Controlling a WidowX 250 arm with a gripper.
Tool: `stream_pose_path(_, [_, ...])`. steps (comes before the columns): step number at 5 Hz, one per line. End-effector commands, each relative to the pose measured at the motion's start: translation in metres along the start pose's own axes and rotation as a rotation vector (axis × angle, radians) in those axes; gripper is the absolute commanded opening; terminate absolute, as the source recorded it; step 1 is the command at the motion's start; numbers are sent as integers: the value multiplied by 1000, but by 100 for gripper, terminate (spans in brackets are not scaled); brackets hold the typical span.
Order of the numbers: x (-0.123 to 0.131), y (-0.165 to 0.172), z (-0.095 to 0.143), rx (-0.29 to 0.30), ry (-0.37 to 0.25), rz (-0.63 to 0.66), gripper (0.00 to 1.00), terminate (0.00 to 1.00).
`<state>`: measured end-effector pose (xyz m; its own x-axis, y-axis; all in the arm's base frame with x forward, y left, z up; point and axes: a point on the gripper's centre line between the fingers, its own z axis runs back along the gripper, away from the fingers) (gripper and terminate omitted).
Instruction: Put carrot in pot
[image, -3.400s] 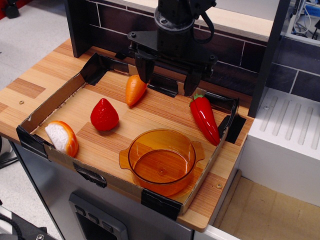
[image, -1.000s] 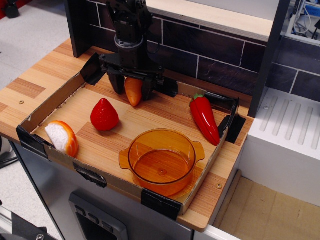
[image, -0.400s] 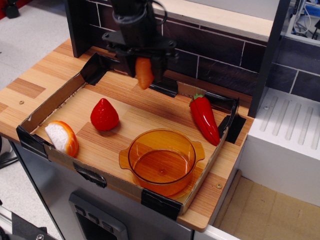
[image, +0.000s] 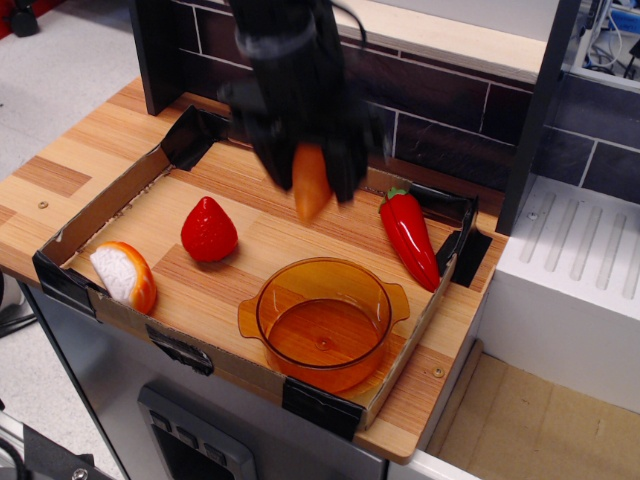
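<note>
My gripper (image: 310, 180) is shut on the small orange carrot (image: 311, 184) and holds it in the air over the middle of the tray, tip down. The arm is motion-blurred. The round amber transparent pot (image: 324, 322) with two flat side handles stands at the tray's front right, below and a little nearer than the carrot. The pot is empty.
A cardboard tray (image: 95, 204) with black-taped corners holds a red strawberry (image: 208, 230) at the left, an orange-and-white rounded toy (image: 124, 276) at the front left and a red pepper (image: 410, 238) at the right. A dark brick wall (image: 440, 100) stands behind.
The gripper closed on the carrot at the tray's back, lifted it, and has moved right and toward the front, closer to the pot.
</note>
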<state>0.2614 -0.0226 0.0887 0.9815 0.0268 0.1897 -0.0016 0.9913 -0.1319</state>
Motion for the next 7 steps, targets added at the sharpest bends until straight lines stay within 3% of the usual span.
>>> stream_pose_path(1, [-33,-6,-19,65,-14,-138,0,0])
stream_pose_path(2, [-35,-1,-27,84,-12,-142,0,0])
stream_pose_path(3, [-37,1,-30,112,-2,-149,100,0])
stream_pose_path(5, [-34,-2,-15,82,-13,-142,100,0])
stream_pose_path(6, [-24,-5,11,60,-60,-107,100,0])
stream_pose_path(7, [-12,-5,46,64,-158,-72,100,0])
